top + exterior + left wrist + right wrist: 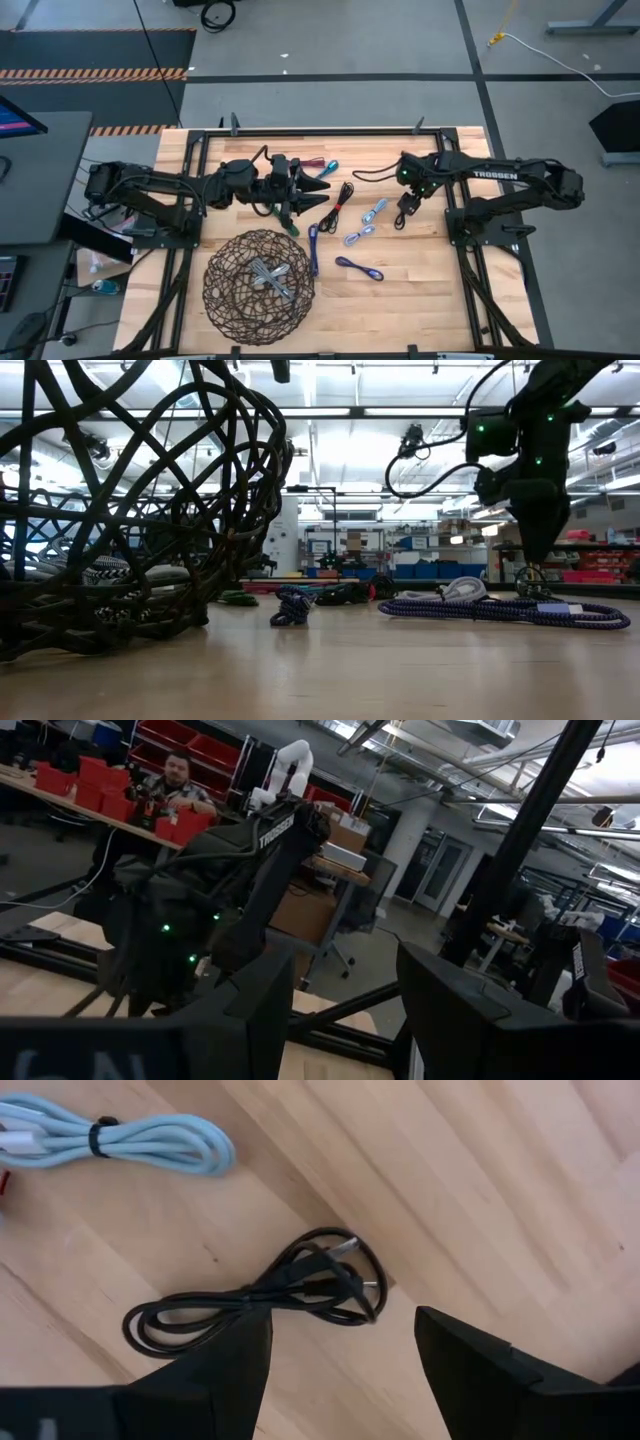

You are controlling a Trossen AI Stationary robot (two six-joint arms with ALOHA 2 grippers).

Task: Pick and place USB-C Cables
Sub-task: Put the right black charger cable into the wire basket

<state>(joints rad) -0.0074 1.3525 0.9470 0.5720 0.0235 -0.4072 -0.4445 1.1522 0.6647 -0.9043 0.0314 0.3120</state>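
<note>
My right gripper (406, 210) (340, 1342) points down, open, just above a black coiled cable (262, 1294) that lies flat on the wood between its fingers, untouched. A light blue cable (135, 1138) lies beside it. More cables lie on the table: maroon and teal (321, 165), black (341, 195), light blue (375, 210) (360, 236), purple (313, 246) (359, 268) (500, 610). My left gripper (316, 195) (345, 995) is open and empty, held level above the table's middle, facing the right arm. Grey cables (270, 277) lie in the basket.
The round dark wire-mesh basket (215, 300) (120, 510) stands near the table's front edge, left of centre. Bare wood lies to the right of the purple cables. A person (175, 780) sits at a bench beyond the table.
</note>
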